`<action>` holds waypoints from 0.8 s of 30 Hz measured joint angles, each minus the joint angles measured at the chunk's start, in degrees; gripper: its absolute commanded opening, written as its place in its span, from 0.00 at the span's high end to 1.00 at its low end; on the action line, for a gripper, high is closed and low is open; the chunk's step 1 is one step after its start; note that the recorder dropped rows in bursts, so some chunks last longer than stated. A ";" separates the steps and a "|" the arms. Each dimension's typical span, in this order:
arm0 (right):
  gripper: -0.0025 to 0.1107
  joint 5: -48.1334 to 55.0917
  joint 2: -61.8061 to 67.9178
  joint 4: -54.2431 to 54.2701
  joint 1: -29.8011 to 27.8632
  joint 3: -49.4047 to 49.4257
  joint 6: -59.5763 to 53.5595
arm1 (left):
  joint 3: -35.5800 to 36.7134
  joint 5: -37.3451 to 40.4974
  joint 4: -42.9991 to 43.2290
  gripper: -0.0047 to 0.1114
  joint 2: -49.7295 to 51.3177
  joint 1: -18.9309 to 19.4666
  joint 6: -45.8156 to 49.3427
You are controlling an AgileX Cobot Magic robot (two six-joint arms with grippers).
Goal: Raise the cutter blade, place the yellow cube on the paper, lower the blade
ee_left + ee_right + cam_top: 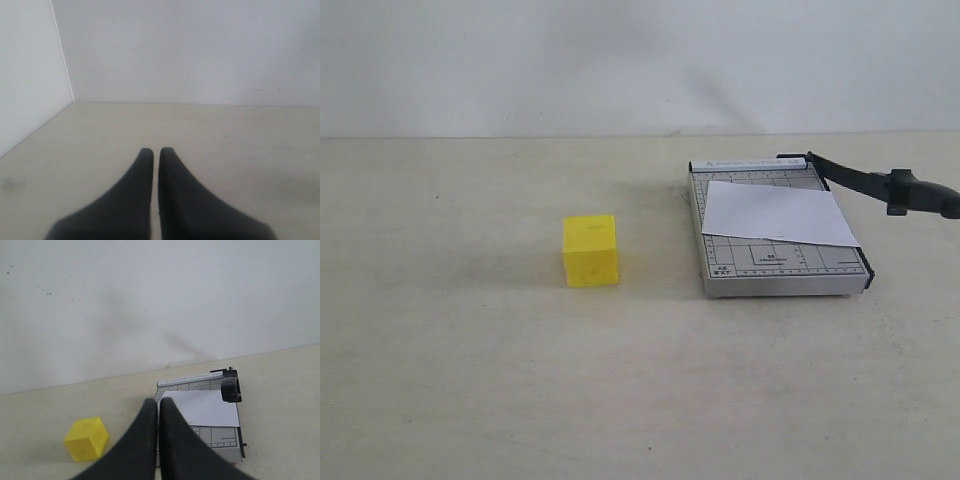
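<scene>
The yellow cube (591, 250) sits on the table to the left of the grey gridded trimmer (775, 272), apart from it. The white paper (775, 213) lies slightly skewed across the trimmer's base. The cutter blade (860, 180) is lifted off the base and angles out to the right, ending in its thick black handle (923, 196). My right gripper (158, 401) is shut and empty, hanging above and short of the cube (86, 439), paper (205, 407) and handle (231, 388). My left gripper (156, 150) is shut over bare table. Neither gripper shows in the exterior view.
A white wall runs along the back of the beige table (470, 380). In the left wrist view a second white wall (27, 75) meets it at a corner on the table's side.
</scene>
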 measured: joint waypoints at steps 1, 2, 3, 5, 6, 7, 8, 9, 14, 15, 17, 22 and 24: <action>0.97 0.00 0.00 0.00 0.00 0.00 0.00 | 0.00 0.00 0.00 0.92 0.00 0.00 0.00; 0.97 0.00 0.00 0.00 0.00 0.00 0.00 | 0.00 0.00 0.00 0.92 0.00 0.00 0.00; 0.97 0.00 0.00 0.00 0.00 0.00 0.00 | 0.00 0.00 0.00 0.92 0.00 0.00 0.00; 0.97 0.03 0.00 0.00 0.00 0.00 0.00 | 0.00 0.00 0.00 0.92 0.00 0.00 0.00; 0.97 0.13 0.00 0.00 0.00 0.00 0.00 | 0.00 0.00 0.00 0.92 0.00 0.00 0.00; 0.97 0.13 0.00 0.00 0.00 0.00 0.00 | 0.00 0.00 0.00 0.92 0.00 0.00 0.00; 0.97 0.13 0.00 0.00 0.00 0.16 0.00 | 0.00 0.00 0.00 0.92 0.00 0.00 0.00; 0.97 0.13 0.00 0.00 0.00 0.48 0.00 | 0.00 0.00 0.00 0.92 0.00 0.00 0.00; 0.97 -9.63 0.00 -12.64 0.00 9.56 0.15 | 0.00 0.00 0.00 0.92 0.00 0.00 0.00; 0.97 -10.51 0.00 -13.31 0.00 10.54 0.15 | 0.00 0.00 0.00 0.92 0.00 0.00 0.00; 0.97 -12.59 0.00 -14.65 0.00 13.24 0.65 | 0.00 0.00 0.00 0.92 0.00 0.00 0.00; 0.97 -12.14 -0.02 -15.52 0.00 13.25 1.43 | 0.00 0.00 0.00 0.92 0.00 0.00 0.00; 0.97 -12.16 -0.02 -15.52 0.00 13.25 1.43 | 0.00 0.00 0.00 0.92 0.00 0.00 0.00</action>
